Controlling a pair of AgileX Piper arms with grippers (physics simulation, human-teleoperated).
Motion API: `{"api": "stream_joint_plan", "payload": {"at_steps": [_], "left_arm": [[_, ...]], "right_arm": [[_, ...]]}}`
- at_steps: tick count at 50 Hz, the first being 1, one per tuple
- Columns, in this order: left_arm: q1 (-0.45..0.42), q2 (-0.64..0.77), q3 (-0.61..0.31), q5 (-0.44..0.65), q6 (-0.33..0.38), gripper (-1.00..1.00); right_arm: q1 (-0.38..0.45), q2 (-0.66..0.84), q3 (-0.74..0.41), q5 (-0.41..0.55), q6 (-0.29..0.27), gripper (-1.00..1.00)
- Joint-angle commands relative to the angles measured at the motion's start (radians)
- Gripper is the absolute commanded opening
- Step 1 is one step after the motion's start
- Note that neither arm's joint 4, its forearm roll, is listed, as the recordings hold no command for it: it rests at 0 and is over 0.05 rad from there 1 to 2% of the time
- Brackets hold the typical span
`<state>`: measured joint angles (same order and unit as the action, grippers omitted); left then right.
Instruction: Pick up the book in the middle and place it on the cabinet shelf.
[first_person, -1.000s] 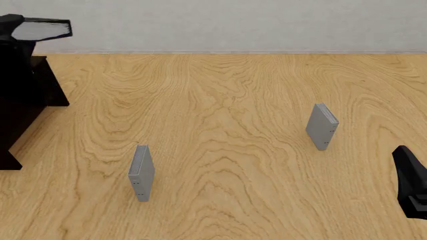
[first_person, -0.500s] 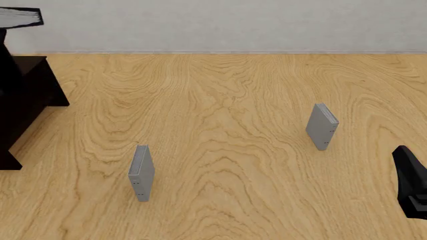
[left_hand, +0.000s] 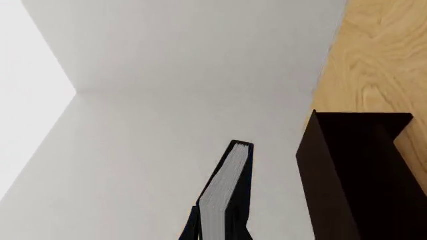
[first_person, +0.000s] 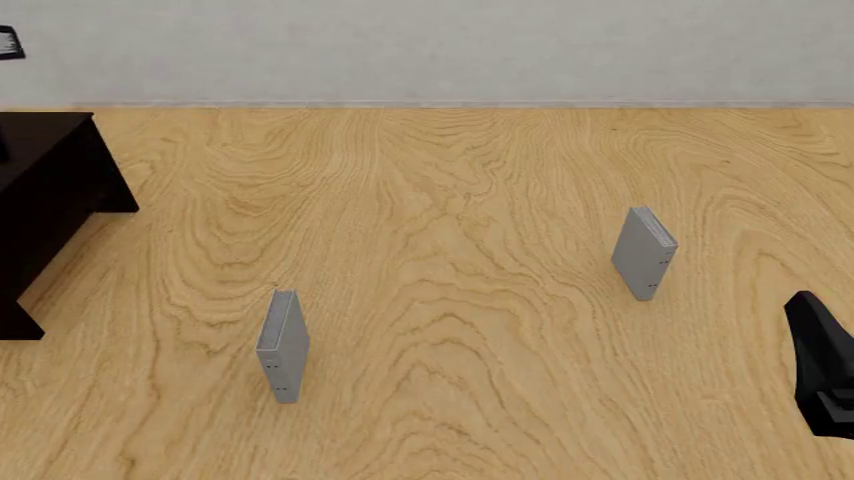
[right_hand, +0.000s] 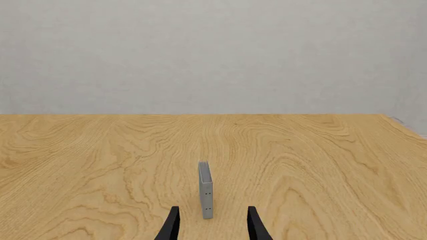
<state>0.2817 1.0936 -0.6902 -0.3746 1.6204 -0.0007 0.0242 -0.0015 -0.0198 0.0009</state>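
Note:
In the left wrist view the thick black book (left_hand: 228, 192) with white page edges stands on edge between the dark fingers of my left gripper (left_hand: 217, 233), which is shut on it. It hangs in the air beside the dark brown cabinet shelf (left_hand: 357, 180) without touching it. The front view shows only a sliver of the book (first_person: 8, 45) at the left edge, above the cabinet shelf (first_person: 47, 185). My right gripper (right_hand: 212, 227) is open and low over the table, its black body (first_person: 823, 372) at the front right edge.
Two thin light-grey books stand upright on the wooden table: one front left (first_person: 282, 345), one right of centre (first_person: 645, 252). The right one (right_hand: 205, 189) stands just beyond my right gripper's fingers (right_hand: 171, 226). A grey wall backs the table.
The left gripper has carried the black book further left, almost out of the front view. The right arm and both grey books have not moved.

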Motion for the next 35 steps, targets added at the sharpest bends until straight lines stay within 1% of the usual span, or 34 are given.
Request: {"api": "stream_joint_plan", "payload": {"at_steps": [1, 13, 16, 25, 35], "left_arm": [[0.065, 0.033, -0.043, -0.006, -0.011, -1.00], [0.102, 0.082, -0.060, -0.010, -0.034, -1.00], [0.101, 0.102, -0.060, -0.018, -0.046, -1.00], [0.094, 0.150, -0.049, -0.047, -0.049, -1.00], [0.094, 0.224, -0.061, -0.088, -0.072, -1.00]], "right_arm": [[0.000, 0.000, 0.000, 0.000, 0.000, 1.00], [0.000, 0.000, 0.000, 0.000, 0.000, 1.00], [0.000, -0.001, 0.000, 0.000, 0.000, 1.00], [0.000, 0.000, 0.000, 0.000, 0.000, 1.00], [0.000, 0.000, 0.000, 0.000, 0.000, 1.00]]}}
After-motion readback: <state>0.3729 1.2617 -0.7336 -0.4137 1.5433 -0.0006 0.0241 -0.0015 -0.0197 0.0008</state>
